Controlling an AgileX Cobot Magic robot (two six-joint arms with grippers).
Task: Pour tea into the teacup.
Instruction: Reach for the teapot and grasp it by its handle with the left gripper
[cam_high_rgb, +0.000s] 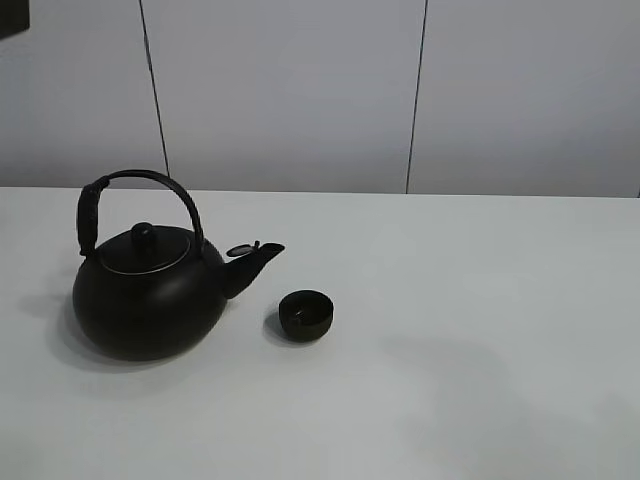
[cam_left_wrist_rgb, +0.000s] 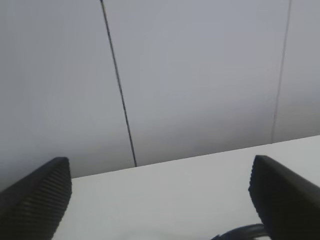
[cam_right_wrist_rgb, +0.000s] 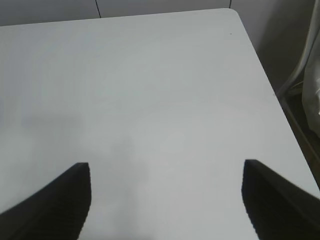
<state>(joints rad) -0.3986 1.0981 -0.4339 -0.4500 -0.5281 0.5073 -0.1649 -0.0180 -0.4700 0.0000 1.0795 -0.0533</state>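
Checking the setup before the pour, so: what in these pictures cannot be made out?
- Kettle contents: exterior high view, hidden by its lid.
- Teacup contents: exterior high view, too dark and small.
- Dark curve beside the left end effector: left wrist view, cut off by the edge.
- Both arms: outside the exterior high view.

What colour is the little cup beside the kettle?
Matte black teacup, clearest in the exterior high view.

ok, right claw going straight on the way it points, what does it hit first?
Probably only the bare white table: its wrist view shows nothing else ahead of the right claw. The kettle and teacup are outside that view. Depth is hard to judge.
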